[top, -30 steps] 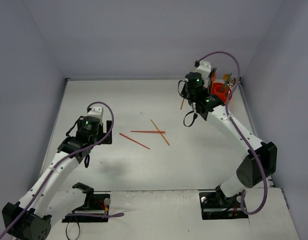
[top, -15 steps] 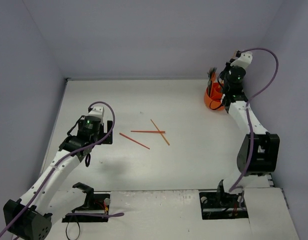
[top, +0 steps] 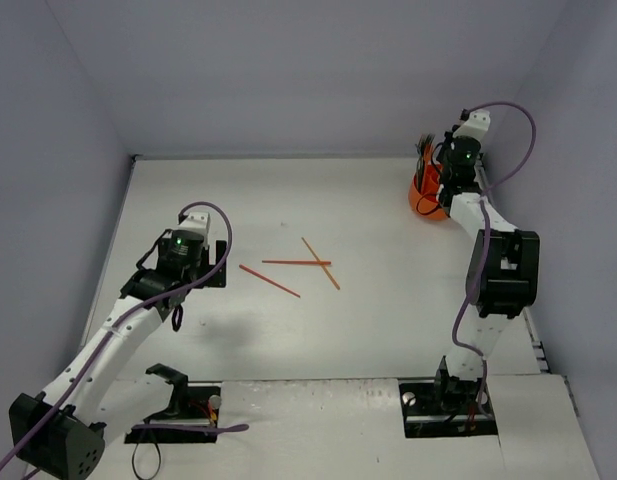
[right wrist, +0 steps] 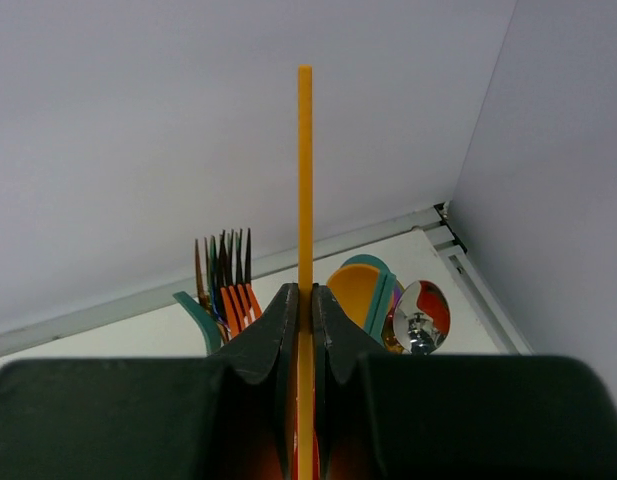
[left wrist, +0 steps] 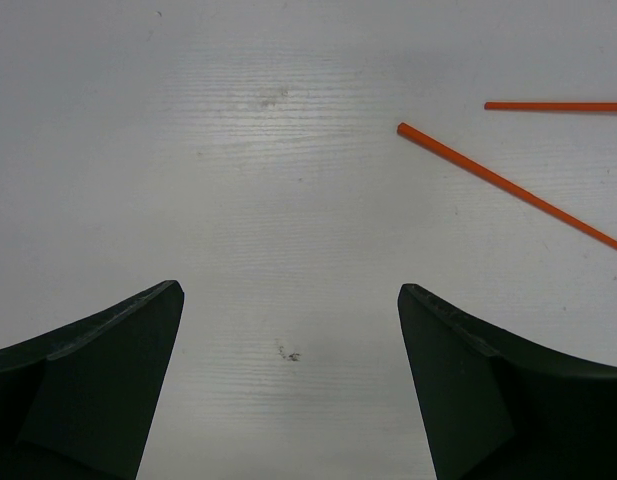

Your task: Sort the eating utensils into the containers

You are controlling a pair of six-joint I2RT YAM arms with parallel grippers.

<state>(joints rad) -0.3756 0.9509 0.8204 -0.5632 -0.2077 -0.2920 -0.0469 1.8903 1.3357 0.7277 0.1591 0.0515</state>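
The white table [top: 388, 300] carries the orange divided holder [top: 425, 200] in the upper right of the overhead view. My right gripper [right wrist: 304, 300] is poised at the holder, pinched shut on an orange stick [right wrist: 304, 170] that it holds upright. I judge this to be the drop-off step: next I must line the stick's lower end over a compartment and let go. Forks [right wrist: 228, 275] stand left of my fingers and spoons [right wrist: 418, 315] right (which compartment each occupies I cannot tell). My left gripper [left wrist: 288, 290] hangs wide open, holding nothing, near three orange sticks [top: 296, 264] lying mid-table.
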